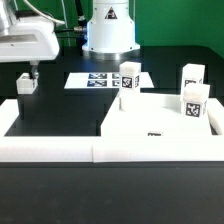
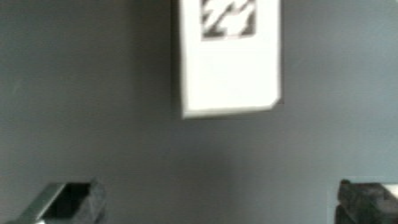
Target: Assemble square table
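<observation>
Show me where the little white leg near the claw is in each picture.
Exterior view: leg at the exterior view's left, just below the claw.
Wrist view: leg is the white tagged block beyond the open claw.
Shared landmark: the claw.

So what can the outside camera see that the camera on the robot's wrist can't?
Only the exterior view shows the big white square tabletop, the marker board, the low white border wall and three more legs standing by the tabletop. Only the wrist view shows the open gripper close up, with dark table between its fingertips. Both show one white tagged leg under the gripper.
</observation>
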You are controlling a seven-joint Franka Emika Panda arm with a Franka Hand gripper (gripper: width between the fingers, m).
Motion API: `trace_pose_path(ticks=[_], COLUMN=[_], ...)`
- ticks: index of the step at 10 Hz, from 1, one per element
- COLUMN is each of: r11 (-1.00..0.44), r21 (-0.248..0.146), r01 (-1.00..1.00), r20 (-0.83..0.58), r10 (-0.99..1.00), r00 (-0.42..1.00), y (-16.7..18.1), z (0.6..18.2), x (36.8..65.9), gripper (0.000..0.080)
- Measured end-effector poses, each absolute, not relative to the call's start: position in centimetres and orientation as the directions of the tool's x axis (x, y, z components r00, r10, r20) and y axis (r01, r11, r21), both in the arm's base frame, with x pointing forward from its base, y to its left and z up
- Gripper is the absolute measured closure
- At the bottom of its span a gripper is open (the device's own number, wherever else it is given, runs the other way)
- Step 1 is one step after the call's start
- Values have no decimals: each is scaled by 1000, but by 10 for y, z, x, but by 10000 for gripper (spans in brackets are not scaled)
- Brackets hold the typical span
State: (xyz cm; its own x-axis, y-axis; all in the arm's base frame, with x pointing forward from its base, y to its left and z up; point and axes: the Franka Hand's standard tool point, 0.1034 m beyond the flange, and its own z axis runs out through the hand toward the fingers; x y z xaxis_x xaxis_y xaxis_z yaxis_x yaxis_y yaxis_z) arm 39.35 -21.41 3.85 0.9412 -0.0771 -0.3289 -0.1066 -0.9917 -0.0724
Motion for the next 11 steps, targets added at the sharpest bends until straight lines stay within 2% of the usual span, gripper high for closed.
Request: trace_pose_path(ticks=[3, 4, 5, 6, 7, 9, 11], r11=[-989, -992, -994, -993, -992, -990, -990], r21=[-95, -90, -66, -52, -57, -58, -53], r01=[-109, -83, -81, -103, -108, -130, -131], r20=[-472, -579, -651, -728, -777, -848, -837], r10=[-52, -16, -19, -33, -24, -20, -27], r00=[880, 815, 759, 684, 630, 530, 546], y=[-211, -217, -220, -210, -203, -202, -215], z=[35, 34, 27, 17, 15, 8, 7], x=[397, 388, 380, 361, 355, 349, 356], gripper=[151, 151, 151, 151, 151, 151, 151])
